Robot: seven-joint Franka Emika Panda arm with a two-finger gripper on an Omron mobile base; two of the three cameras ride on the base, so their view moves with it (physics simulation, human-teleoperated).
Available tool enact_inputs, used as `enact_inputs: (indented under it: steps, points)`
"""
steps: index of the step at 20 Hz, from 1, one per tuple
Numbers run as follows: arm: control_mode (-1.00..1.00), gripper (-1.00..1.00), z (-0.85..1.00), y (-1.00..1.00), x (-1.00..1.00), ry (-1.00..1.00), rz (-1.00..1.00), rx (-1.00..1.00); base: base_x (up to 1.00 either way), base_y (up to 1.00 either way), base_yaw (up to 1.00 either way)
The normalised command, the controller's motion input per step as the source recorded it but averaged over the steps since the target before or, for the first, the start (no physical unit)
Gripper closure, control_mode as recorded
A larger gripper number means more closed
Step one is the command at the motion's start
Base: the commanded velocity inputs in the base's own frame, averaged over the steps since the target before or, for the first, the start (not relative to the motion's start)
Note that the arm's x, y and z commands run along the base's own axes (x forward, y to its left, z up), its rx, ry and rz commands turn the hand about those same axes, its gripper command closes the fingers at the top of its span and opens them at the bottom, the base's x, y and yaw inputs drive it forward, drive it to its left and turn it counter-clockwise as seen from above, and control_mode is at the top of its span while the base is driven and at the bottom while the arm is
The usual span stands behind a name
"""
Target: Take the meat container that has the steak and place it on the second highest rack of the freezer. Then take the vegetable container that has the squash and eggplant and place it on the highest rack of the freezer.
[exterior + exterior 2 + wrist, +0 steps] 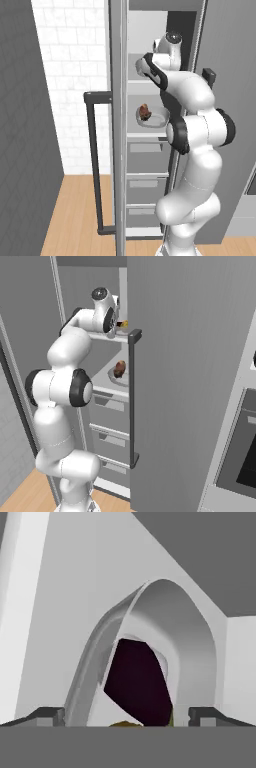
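Your white arm reaches into the tall grey freezer [235, 125], its door swung wide with the long dark bar handle [94, 165] at the left. In the hand view, your two-finger gripper [127, 714] stands spread wide, its dark fingertips [47, 714] on either side of a pale, round-rimmed vegetable container [165, 622]; they hold nothing. Inside that container lies the glossy dark purple eggplant [135, 682], with a sliver of the yellow squash [125, 724] at the bottom edge. The container rests on the highest white rack [114, 337]. On the second highest white rack [145, 134] below, the small reddish-brown steak [144, 111] sits in its own shallow white meat container [156, 118].
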Motion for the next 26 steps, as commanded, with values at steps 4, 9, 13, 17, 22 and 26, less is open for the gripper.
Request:
enact_inputs:
  steps: [4, 9, 13, 17, 22, 26]
  points:
    - [-1.00, -1.00, 0.02, 0.02, -0.21, -0.24, 0.00, 0.00, 0.00, 0.00, 0.00]
    - [-1.00, -1.00, 0.23, 0.00, -0.62, -0.16, -0.01, 0.00, 0.00, 0.00, 0.00]
    - [-1.00, -1.00, 0.32, 0.06, -0.95, -0.26, 0.00, 0.00, 0.00, 0.00, 0.00]
    - [-1.00, -1.00, 0.42, 0.04, -1.00, -0.18, 0.00, 0.01, 0.00, 0.00, 0.00]
    - [-1.00, -1.00, 0.35, 0.00, -1.00, -0.12, 0.00, 0.07, 0.00, 0.00, 0.00]
    - [-1.00, -1.00, 0.10, 0.00, -1.00, 0.06, 0.00, 0.01, 0.00, 0.00, 0.00]
